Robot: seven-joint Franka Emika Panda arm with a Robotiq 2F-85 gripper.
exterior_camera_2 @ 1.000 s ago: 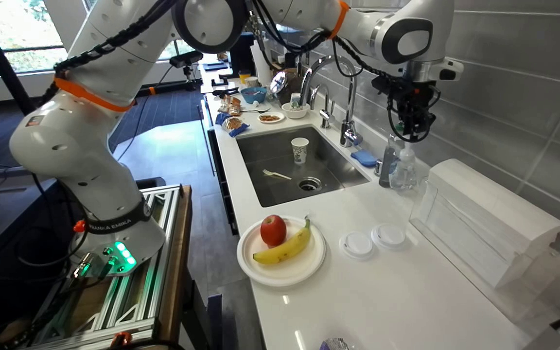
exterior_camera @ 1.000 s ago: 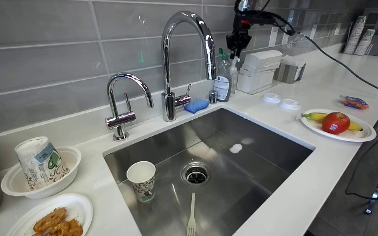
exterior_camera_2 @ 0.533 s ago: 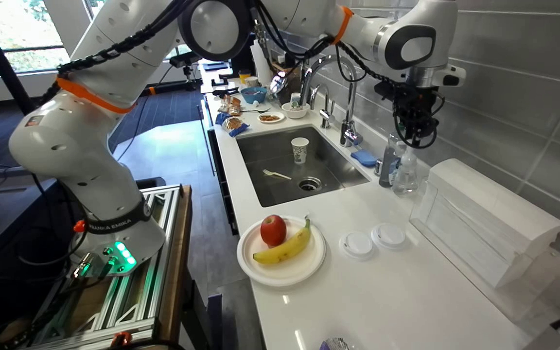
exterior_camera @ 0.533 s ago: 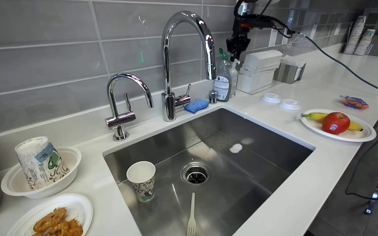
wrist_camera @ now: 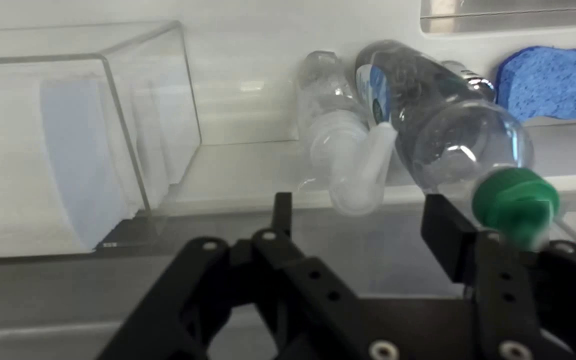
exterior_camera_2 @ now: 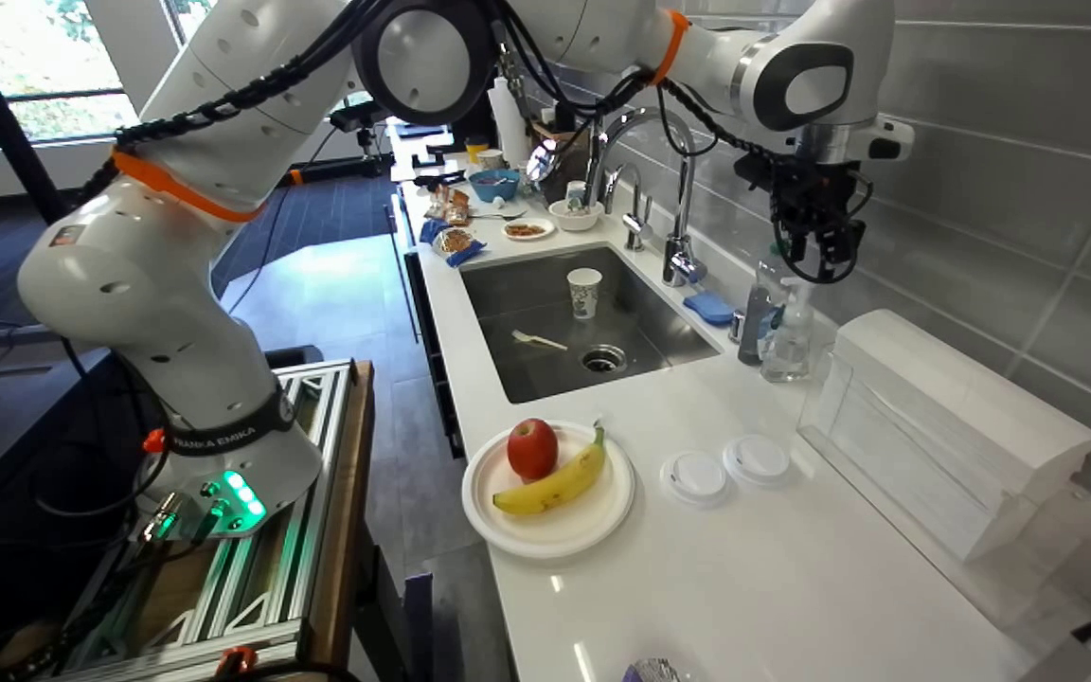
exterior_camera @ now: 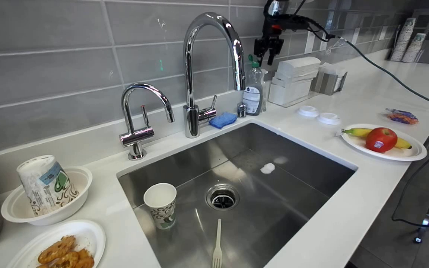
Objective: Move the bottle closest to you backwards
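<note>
Because the clear pump bottle [exterior_camera_2: 789, 343] is seen upright on the counter [exterior_camera_2: 754, 578] just beside the dish-soap bottle [wrist_camera: 435, 107], beneath the gripper [wrist_camera: 360, 207], whose jaws are spread with nothing gripped, that neighbour could be toppled if its green cap [wrist_camera: 513, 200] were caught during a descent. Were only the pump spout [wrist_camera: 374, 152] pinched, the pump bottle might be tilted instead of moved backwards

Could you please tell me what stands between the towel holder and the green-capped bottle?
In the wrist view, the clear pump bottle stands between the towel holder and the green-capped bottle.
</note>
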